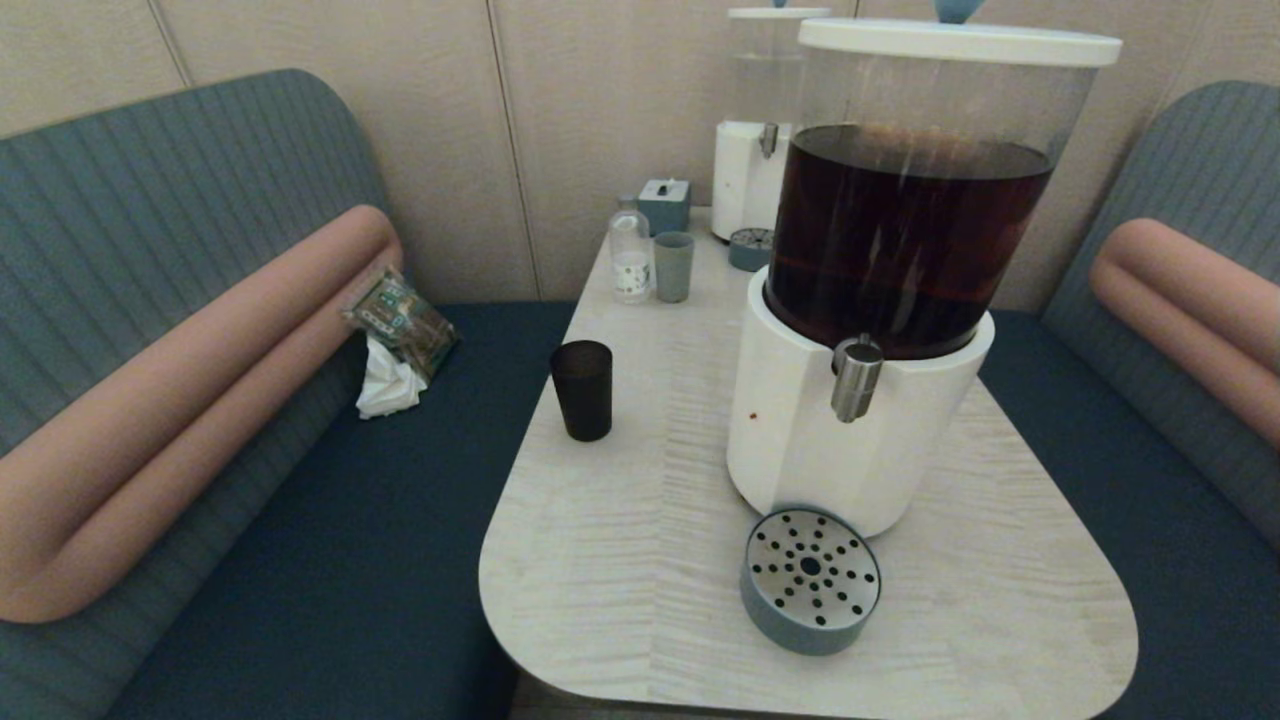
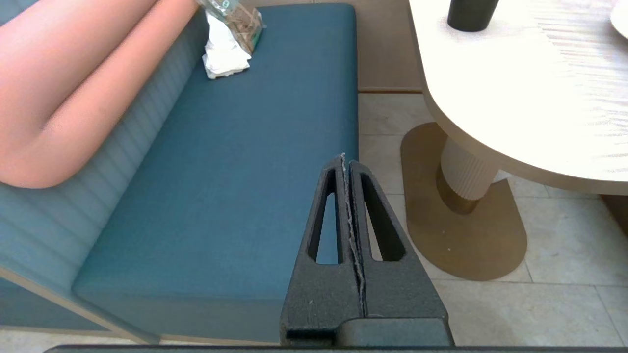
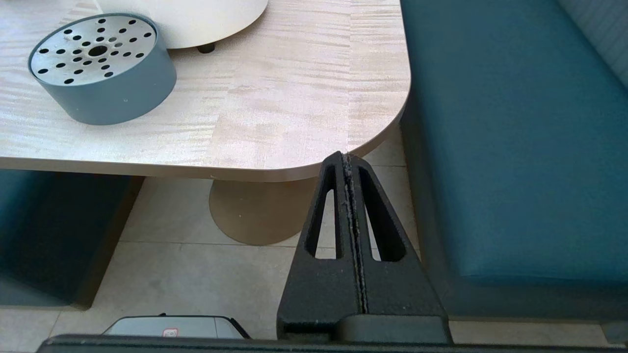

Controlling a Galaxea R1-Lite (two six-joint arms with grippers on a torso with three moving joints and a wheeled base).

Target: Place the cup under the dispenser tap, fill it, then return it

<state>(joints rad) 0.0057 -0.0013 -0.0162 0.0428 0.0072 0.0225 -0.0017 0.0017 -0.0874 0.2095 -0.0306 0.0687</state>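
Left gripper (image 2: 347,162) pressed together, empty, low beside the table's (image 2: 515,108) left edge, over the bench seat (image 2: 235,162). Right gripper (image 3: 347,159) likewise pressed together, empty, just below the table's near right corner. Cup (image 1: 582,389) upright at the left edge of the table, well apart from both grippers. Dispenser tap (image 1: 856,378) jutting from the big white-based dispenser (image 1: 860,420), toward the near edge, nothing under it but the round perforated drip tray (image 1: 810,580) on the tabletop. Smaller dispenser (image 1: 755,150), bottle (image 1: 630,255) and pale cup (image 1: 673,266) at the far end.
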